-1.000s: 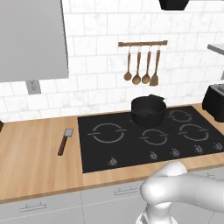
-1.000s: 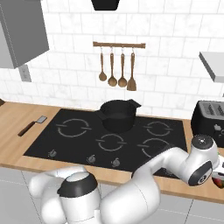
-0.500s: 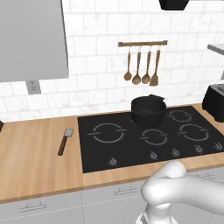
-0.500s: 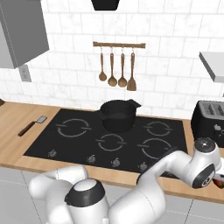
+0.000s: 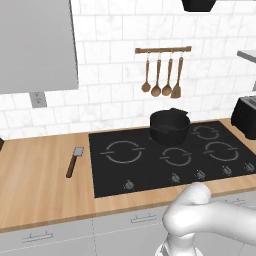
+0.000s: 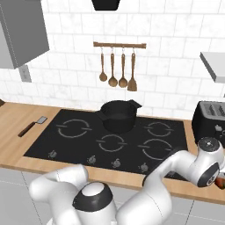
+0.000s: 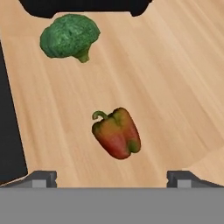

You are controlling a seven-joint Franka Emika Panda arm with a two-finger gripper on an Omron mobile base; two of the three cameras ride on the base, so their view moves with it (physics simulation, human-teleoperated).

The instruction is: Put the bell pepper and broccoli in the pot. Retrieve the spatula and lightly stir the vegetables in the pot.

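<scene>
In the hand view the jaws stand spread wide with nothing between them, the 2 dark fingertips [image 7: 42, 178] low at either side, well apart from each other. The bell pepper [image 7: 116, 133] lies on the wooden surface [image 7: 175, 78] between and just above them, stem curling to the upper left. The broccoli [image 7: 70, 36] rests farther up, apart from the pepper. The pot [image 5: 169, 127] sits on a rear burner of the black cooktop [image 5: 150, 167]. The spatula [image 5: 74, 161] lies on the surface just left of the cooktop, blade pointing toward the wall.
</scene>
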